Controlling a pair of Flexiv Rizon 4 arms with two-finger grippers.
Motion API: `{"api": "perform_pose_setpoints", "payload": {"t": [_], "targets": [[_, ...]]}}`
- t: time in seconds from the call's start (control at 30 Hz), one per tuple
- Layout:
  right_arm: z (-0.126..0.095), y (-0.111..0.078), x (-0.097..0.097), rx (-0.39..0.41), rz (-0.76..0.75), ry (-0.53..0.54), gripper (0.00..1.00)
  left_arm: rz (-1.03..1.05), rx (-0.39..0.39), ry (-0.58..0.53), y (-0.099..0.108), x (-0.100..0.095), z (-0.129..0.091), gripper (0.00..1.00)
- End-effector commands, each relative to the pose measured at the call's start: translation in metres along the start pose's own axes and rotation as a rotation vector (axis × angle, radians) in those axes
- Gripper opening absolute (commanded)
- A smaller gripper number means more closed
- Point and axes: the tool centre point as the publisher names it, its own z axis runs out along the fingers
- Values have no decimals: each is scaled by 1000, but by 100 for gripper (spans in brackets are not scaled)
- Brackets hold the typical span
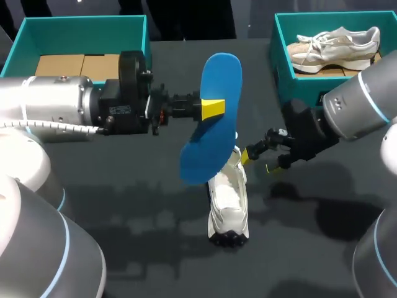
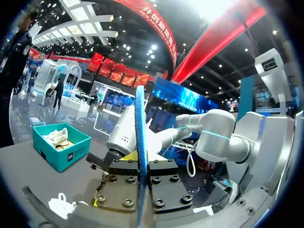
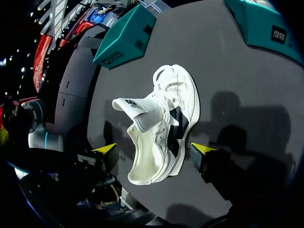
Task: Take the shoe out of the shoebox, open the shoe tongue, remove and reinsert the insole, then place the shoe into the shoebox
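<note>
My left gripper [image 1: 213, 108] is shut on a blue insole [image 1: 214, 81] and holds it on edge in the air above the middle of the table. In the left wrist view the insole [image 2: 140, 142] shows edge-on between the fingers. Below it a white shoe [image 1: 228, 198] lies on the dark table, empty inside, with its tongue [image 3: 137, 107] pulled out. My right gripper [image 1: 257, 161] hangs open just right of the shoe's opening. Its yellow fingertips [image 3: 105, 149] are both to the right of the shoe's opening, without touching it.
A teal shoebox [image 1: 285, 56] at the back right holds a second, beige shoe [image 1: 335, 46]. Another teal box [image 1: 25, 37] at the back left holds cardboard inserts [image 1: 80, 62]. The dark tabletop [image 1: 155, 205] around the shoe is bare.
</note>
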Motion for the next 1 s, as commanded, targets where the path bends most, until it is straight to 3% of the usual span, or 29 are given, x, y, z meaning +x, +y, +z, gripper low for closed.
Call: {"api": "perform_pose_setpoints", "payload": {"t": [0.03,0.17,0.53,0.73,1.0], "targets": [[-13,-10,0,-16,-2,109,100,346,-5,31,1,-6,-8,0],[-16,-5,6,0,-3,161,100,644,-39,56,-3,-21,-11,0],[-16,-5,6,0,-3,161,100,644,-39,56,-3,-21,-11,0],[-22,8,10,2,39,249,100,908,-91,45,13,-42,-8,0],[-37,27,19,-7,63,328,100,1188,-117,28,19,-62,-6,0]]}}
